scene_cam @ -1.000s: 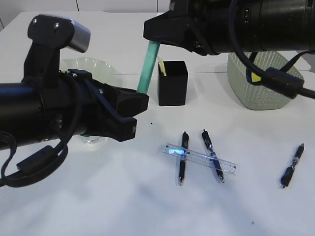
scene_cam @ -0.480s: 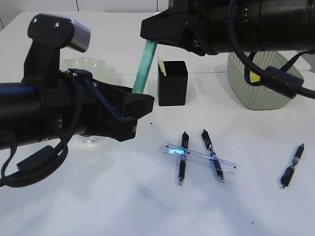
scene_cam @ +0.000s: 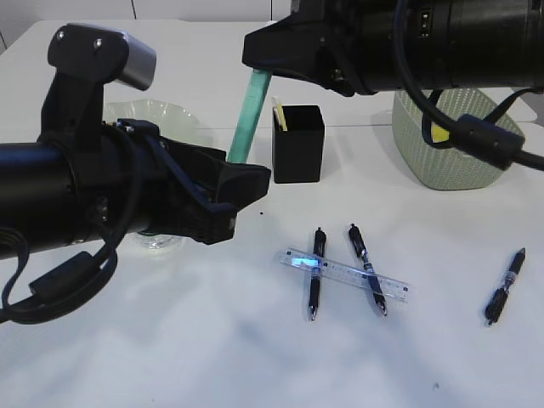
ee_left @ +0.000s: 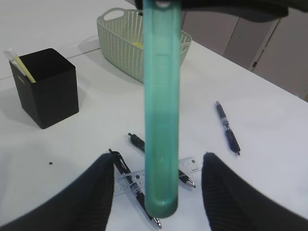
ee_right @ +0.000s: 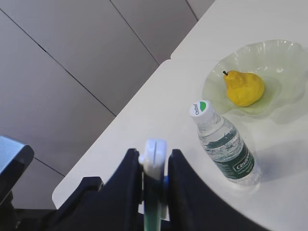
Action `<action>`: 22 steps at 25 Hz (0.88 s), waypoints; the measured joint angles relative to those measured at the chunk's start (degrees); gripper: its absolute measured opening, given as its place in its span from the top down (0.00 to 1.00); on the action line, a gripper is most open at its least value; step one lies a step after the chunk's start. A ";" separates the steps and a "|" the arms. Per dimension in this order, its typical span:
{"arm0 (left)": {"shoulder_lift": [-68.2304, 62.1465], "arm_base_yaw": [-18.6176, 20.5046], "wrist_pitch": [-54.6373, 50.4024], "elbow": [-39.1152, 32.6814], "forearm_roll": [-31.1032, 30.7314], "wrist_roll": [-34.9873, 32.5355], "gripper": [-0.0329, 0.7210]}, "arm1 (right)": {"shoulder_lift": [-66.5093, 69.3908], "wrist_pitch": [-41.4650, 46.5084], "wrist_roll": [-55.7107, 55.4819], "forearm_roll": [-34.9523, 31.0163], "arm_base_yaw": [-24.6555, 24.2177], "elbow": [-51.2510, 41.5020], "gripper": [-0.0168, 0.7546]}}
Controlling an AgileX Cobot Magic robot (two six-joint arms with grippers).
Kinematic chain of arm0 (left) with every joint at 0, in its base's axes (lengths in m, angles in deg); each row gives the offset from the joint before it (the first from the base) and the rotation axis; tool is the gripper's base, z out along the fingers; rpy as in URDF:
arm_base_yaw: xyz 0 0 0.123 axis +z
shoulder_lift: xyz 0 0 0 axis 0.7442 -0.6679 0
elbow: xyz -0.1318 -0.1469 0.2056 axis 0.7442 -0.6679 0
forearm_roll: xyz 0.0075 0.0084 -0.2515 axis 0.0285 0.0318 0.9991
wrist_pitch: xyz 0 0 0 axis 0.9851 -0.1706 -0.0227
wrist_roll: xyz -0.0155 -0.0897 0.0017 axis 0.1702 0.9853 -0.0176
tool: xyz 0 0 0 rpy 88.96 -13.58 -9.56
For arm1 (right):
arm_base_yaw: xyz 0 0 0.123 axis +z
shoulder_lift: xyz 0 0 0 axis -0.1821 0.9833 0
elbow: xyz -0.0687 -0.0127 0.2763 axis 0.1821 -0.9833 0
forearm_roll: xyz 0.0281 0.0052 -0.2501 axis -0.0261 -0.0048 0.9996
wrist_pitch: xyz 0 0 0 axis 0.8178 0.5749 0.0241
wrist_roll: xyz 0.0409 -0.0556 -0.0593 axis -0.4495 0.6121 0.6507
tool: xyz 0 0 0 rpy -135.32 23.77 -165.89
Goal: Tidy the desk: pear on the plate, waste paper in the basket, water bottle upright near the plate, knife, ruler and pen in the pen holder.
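A long green knife (scene_cam: 246,119) hangs slanted above the table, its top end clamped in my right gripper (scene_cam: 272,64), which is shut on it (ee_right: 154,153). My left gripper (ee_left: 158,159) stands open around the knife's lower end (ee_left: 162,120), both fingers apart from it. A clear ruler (scene_cam: 344,274) lies across two black pens (scene_cam: 315,272) on the table; a third pen (scene_cam: 505,287) lies far right. The black pen holder (scene_cam: 297,144) holds something yellow. The yellow pear (ee_right: 244,87) rests on the glass plate (ee_right: 284,57), with the water bottle (ee_right: 226,147) upright beside it.
The pale green basket (scene_cam: 459,140) stands at the back right with something yellow inside. My left arm covers the table's left side in the exterior view, in front of the plate (scene_cam: 157,112).
My left gripper has opened and let go of the knife's lower end. The knife now hangs from the right gripper alone, its lower end swung slightly left.
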 joint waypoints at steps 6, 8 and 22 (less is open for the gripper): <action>0.20 0.00 0.09 0.00 -0.34 0.00 0.30 | 0.00 -1.46 0.00 0.00 0.00 0.00 0.84; 0.31 0.00 0.22 0.00 -0.34 0.00 0.29 | 0.00 -2.51 0.00 0.00 0.00 0.00 0.84; 4.18 11.95 -2.19 0.00 -0.08 0.00 0.29 | 0.00 -12.03 3.39 -0.53 0.00 0.00 0.84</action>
